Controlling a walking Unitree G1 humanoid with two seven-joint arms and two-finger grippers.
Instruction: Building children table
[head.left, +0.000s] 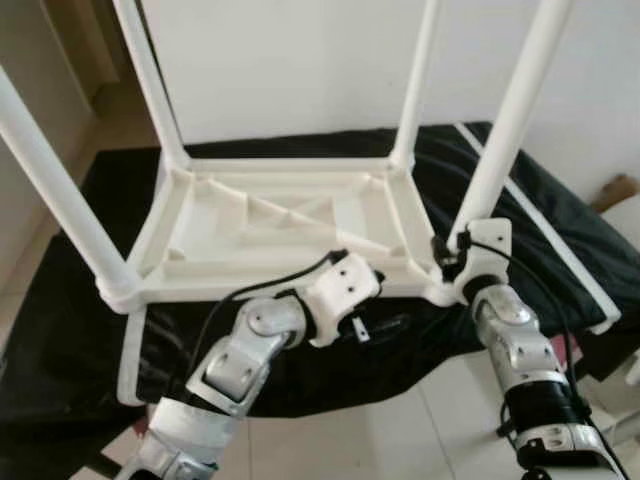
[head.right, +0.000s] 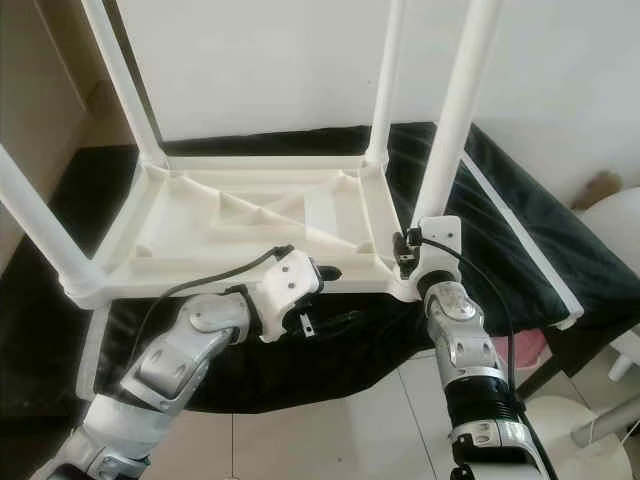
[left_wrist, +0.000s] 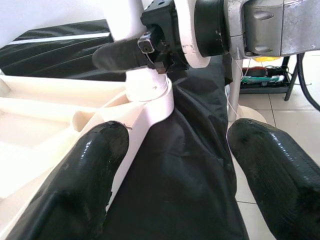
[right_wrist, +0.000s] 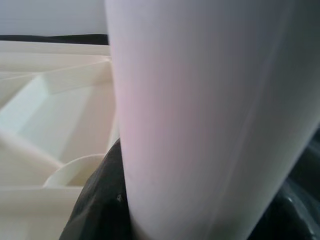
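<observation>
The right gripper (head.left: 452, 250), at centre right of the head view, is clamped around the base of the near-right table leg (head.left: 512, 120), its black fingers (right_wrist: 97, 210) pressed against the white tube just above the corner socket (left_wrist: 148, 90). The left gripper (head.left: 368, 322) sits just below frame centre with its two black fingers (left_wrist: 95, 165) spread wide apart and holding nothing, hovering just beside the tabletop's near edge. The white plastic tabletop (head.left: 275, 225) lies upside down across the middle of the frame, ribbed underside up, on a black cloth (head.left: 60, 330) draped over a low support. Four white legs stand up from its corners: two rise out of the top of the frame, one slants off at the left edge (head.left: 55, 205), and the gripped one climbs toward the upper right. As I judge it, the risk lies in that last leg: if it is pushed off-axis it may jam or sit crooked in the socket. The cloth also looks slippery, so downward force could slide the whole top toward the near edge, with the left gripper bracing nothing.
</observation>
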